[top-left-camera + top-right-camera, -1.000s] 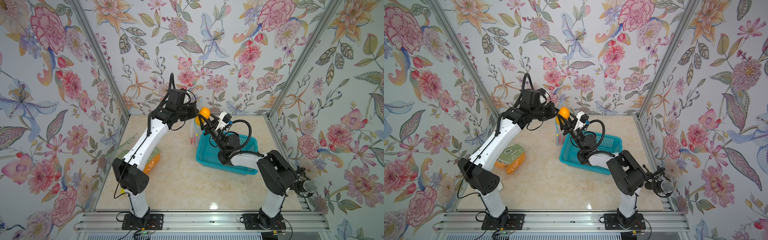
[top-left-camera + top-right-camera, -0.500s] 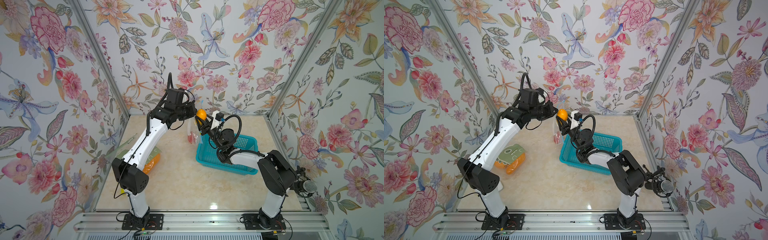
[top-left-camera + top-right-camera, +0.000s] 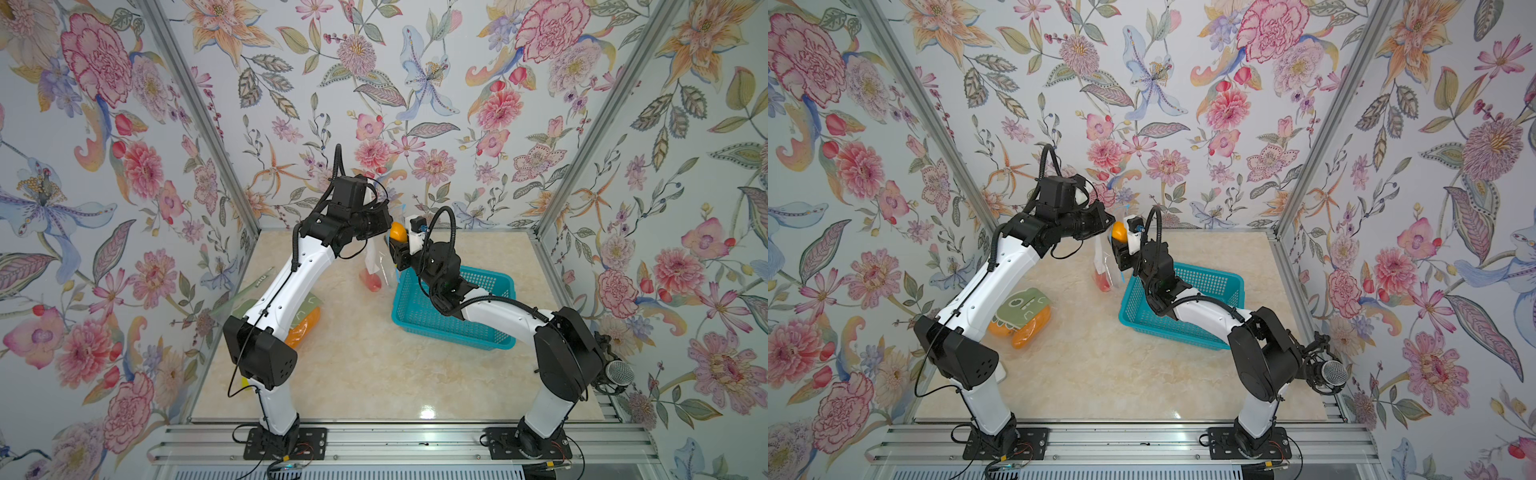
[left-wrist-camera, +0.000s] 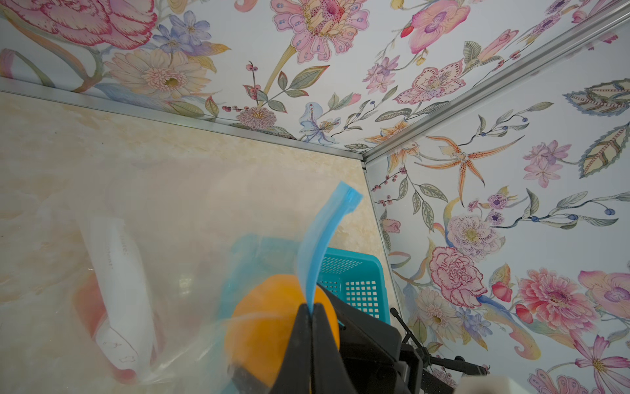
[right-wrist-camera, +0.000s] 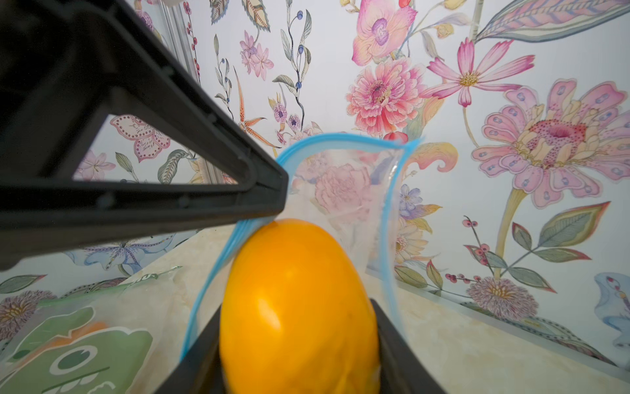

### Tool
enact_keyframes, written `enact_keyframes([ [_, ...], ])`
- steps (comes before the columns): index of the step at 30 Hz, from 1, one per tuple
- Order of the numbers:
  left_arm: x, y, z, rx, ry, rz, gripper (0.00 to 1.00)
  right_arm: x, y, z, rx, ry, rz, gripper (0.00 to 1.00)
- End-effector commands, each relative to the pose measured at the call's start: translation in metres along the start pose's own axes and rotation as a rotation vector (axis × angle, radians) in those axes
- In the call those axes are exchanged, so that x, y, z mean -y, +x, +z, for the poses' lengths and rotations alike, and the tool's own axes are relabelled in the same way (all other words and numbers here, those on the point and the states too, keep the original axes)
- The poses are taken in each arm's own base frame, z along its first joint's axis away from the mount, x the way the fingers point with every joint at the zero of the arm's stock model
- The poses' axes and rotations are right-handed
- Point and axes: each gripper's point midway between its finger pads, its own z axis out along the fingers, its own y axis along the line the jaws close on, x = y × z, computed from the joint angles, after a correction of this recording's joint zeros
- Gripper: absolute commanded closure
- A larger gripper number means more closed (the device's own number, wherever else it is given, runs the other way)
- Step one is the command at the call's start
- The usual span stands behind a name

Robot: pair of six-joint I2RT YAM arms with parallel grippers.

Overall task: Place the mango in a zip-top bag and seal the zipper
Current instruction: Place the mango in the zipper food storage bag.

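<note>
2 tools – left tool (image 4: pixel 311 308) pinches bag (image 4: pixel 323 235) rim (blue), right tool (image 5: pixel 296 317) grips mango (image 3: pixel 398 231)

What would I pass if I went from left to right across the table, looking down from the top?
In a top view: green-printed bag → clear zip-top bag → teal basket → microphone. I skipped the mango because it overlaps the bag there.

— How many of each thing?
— One orange-yellow mango (image 5: pixel 296 307), one clear zip-top bag with a blue zipper (image 5: pixel 344 191), one green-printed clear pouch (image 3: pixel 1021 307).
— And the rest?
— One teal plastic mesh basket (image 3: pixel 457 332); two white-and-black robot arms: left arm (image 3: pixel 286 291), right arm (image 3: pixel 494 309).
</note>
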Motion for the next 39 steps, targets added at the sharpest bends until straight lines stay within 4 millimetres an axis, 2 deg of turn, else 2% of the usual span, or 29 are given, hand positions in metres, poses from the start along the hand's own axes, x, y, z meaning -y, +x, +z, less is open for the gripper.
enact_keyframes([
  [1,0.017,-0.001,0.001,-0.009,0.067,-0.006,1.00,-0.017,-0.015,-0.006,-0.016,-0.033,-0.081,0.71],
  [3,0.019,-0.002,0.000,-0.010,0.077,-0.007,1.00,-0.021,-0.013,-0.007,-0.030,-0.046,-0.100,0.71],
  [7,0.019,-0.004,-0.005,-0.002,0.077,-0.007,1.00,-0.016,-0.012,-0.008,-0.055,-0.020,-0.106,0.57],
  [12,0.013,0.001,-0.006,-0.007,0.065,-0.018,1.00,-0.003,-0.027,-0.004,-0.074,0.064,-0.076,0.49],
  [17,0.002,0.013,0.000,-0.030,0.047,-0.041,1.00,0.001,-0.035,0.002,-0.113,0.096,-0.070,0.26],
  [20,-0.003,0.013,0.001,-0.031,0.039,-0.047,1.00,0.001,-0.034,0.001,-0.131,0.096,-0.076,0.18],
  [26,-0.008,0.007,0.001,-0.014,0.034,-0.056,1.00,0.001,-0.036,-0.008,-0.142,0.088,-0.076,0.18],
  [31,-0.012,0.000,-0.003,-0.001,0.028,-0.023,1.00,0.005,-0.037,-0.030,-0.173,0.091,-0.097,0.23],
  [36,-0.010,-0.010,-0.013,0.022,0.003,0.149,1.00,0.006,-0.052,-0.066,-0.187,0.047,-0.098,0.23],
  [39,-0.004,-0.012,-0.020,0.011,0.009,0.287,1.00,0.009,-0.060,-0.082,-0.211,-0.027,-0.079,0.23],
])
